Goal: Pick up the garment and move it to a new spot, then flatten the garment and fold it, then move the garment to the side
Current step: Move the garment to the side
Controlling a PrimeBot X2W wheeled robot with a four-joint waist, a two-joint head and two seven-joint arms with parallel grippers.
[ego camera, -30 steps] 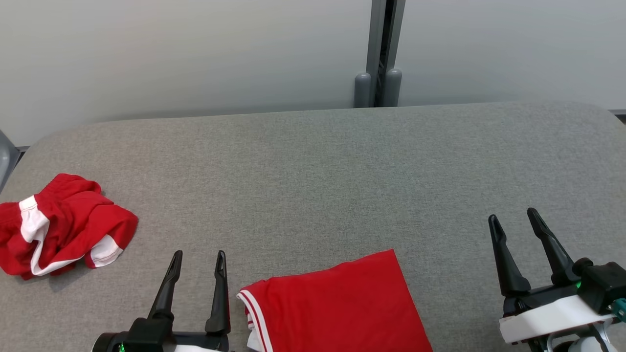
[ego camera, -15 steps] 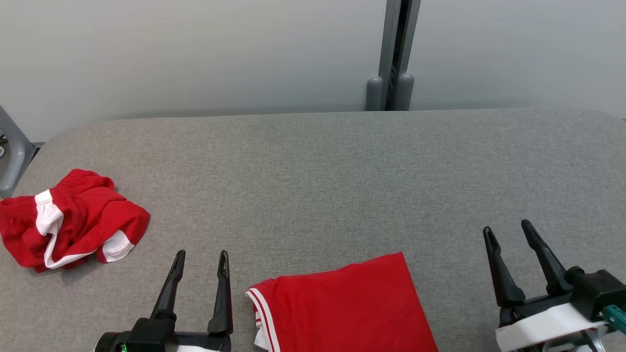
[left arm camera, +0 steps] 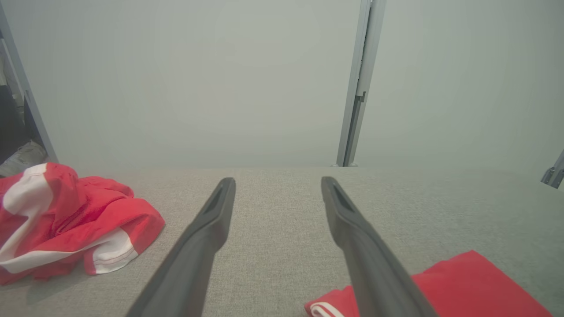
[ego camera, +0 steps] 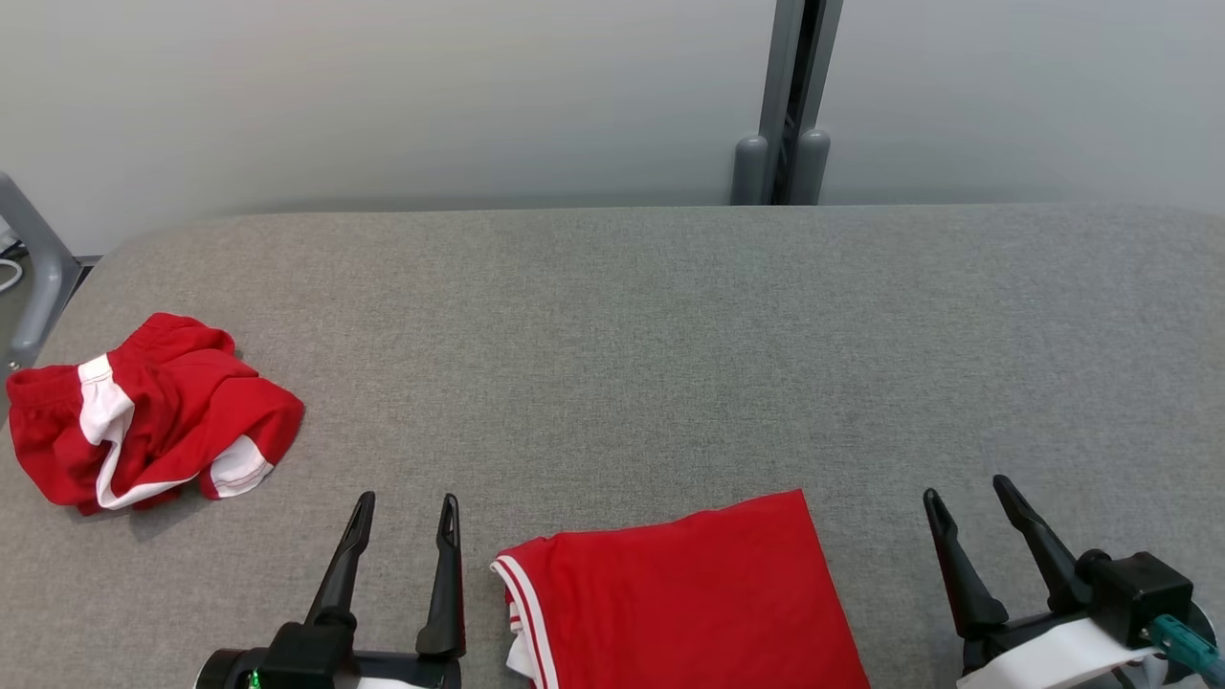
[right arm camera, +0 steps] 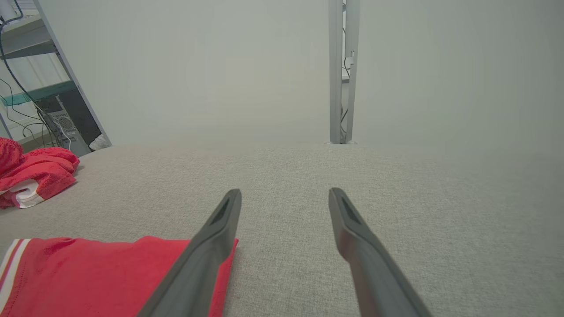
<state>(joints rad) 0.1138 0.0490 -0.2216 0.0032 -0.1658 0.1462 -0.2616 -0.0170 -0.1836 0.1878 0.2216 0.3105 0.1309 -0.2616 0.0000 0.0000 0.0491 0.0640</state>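
The desk (ego camera: 670, 335) has a grey woven cover, plain and without wrinkles, and its two far corners are rounded. Behind it stands a pale grey wall (ego camera: 383, 96) made of two smooth panels. Between the panels runs a grey metal post (ego camera: 794, 86), with two rounded caps at its foot, just behind the far edge of the desk. At the left end of the desk a slanted grey metal bar (ego camera: 38, 268) comes into the head view. In the right wrist view, past that same end, there is a shelf (right arm camera: 39, 92) with a dark computer case (right arm camera: 66, 121) and some loose cables.

The folded red garment (ego camera: 689, 603) lies flat at the near edge of the desk, between the two tools, with its white-striped edge turned to the left. It is just beside the left tool (ego camera: 409, 499) and a short way from the right tool (ego camera: 967, 488). The crumpled red garment (ego camera: 144, 411), red with white parts, lies in a heap near the left end of the desk, apart from the folded one.

Both tools have their fingers spread apart and nothing is between them. They point toward the wall, over the bare grey cover. Whether the fingers touch the cover, I cannot tell.
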